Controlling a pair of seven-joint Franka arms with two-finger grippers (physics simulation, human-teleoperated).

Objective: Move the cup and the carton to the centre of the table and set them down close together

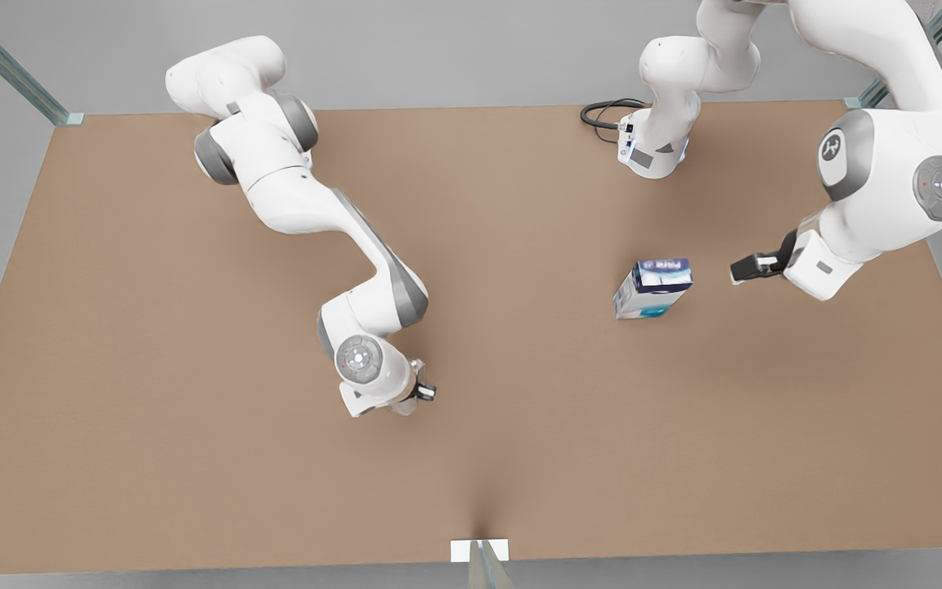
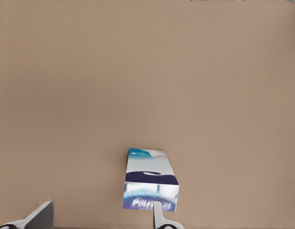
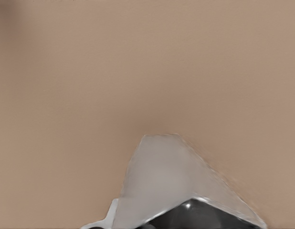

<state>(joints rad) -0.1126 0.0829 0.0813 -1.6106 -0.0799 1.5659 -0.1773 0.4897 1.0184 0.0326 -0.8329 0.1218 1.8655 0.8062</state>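
Two jobs were half done. The small blue-and-white carton [image 1: 652, 288] stood free on the plain brown worktop [image 1: 152, 368], right of middle in the front view. Left gripper [image 1: 745, 267] waited beside it, fingers [image 2: 159, 217] spread. Right gripper [image 1: 424, 391] clutched the pale grey faceted cup [image 3: 162, 181] near the middle.

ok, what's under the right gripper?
The cup, close below it in the right wrist view; in the front view the right gripper covers it. The left gripper waits open beside the carton.
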